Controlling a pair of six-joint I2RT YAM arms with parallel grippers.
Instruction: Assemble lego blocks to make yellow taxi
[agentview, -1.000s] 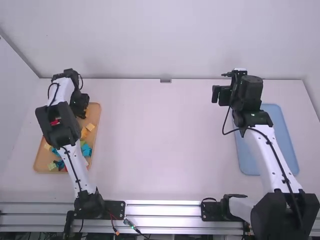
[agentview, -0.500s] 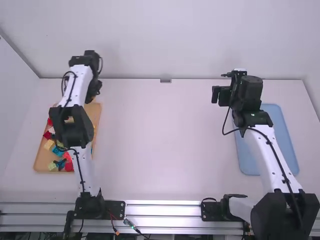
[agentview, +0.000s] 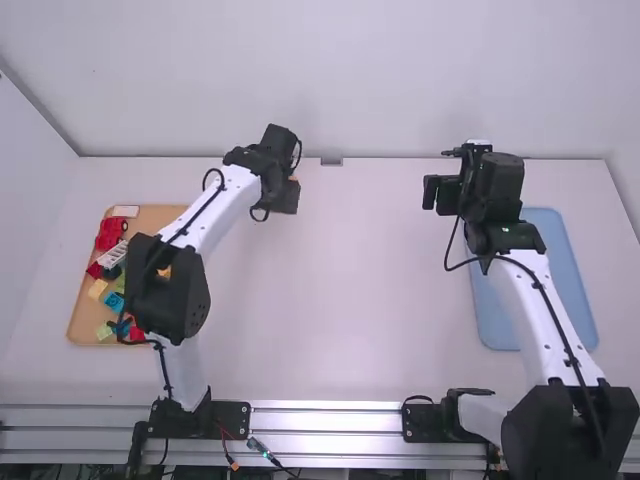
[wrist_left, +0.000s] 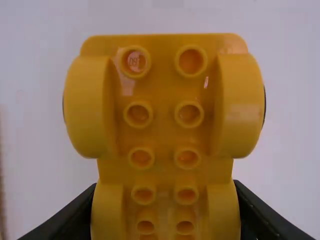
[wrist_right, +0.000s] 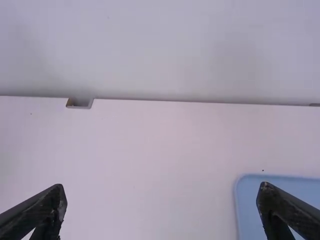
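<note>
Gripping a yellow wheeled base (wrist_left: 162, 115), the left end effector (agentview: 284, 195) hangs near 11 o'clock on the white desk (agentview: 340, 300), its fingers closed to the width of the piece, the studded top facing the wrist camera. The part is likely the taxi's chassis, though the arm hides most of it from above. The right end effector (wrist_right: 161, 187) stands empty near 2 o'clock, fingers spread wide. At 9 o'clock, an orange tray (agentview: 155, 218) holds loose blocks, a red one (agentview: 110, 232) and a blue one (agentview: 113, 302) among them; a blue tray (agentview: 500, 320) lies at 3 o'clock. The job appears to be at its opening step, bringing out the base. The next move calls for setting it wheels-down near the middle, studs up, before any body block goes on.
</note>
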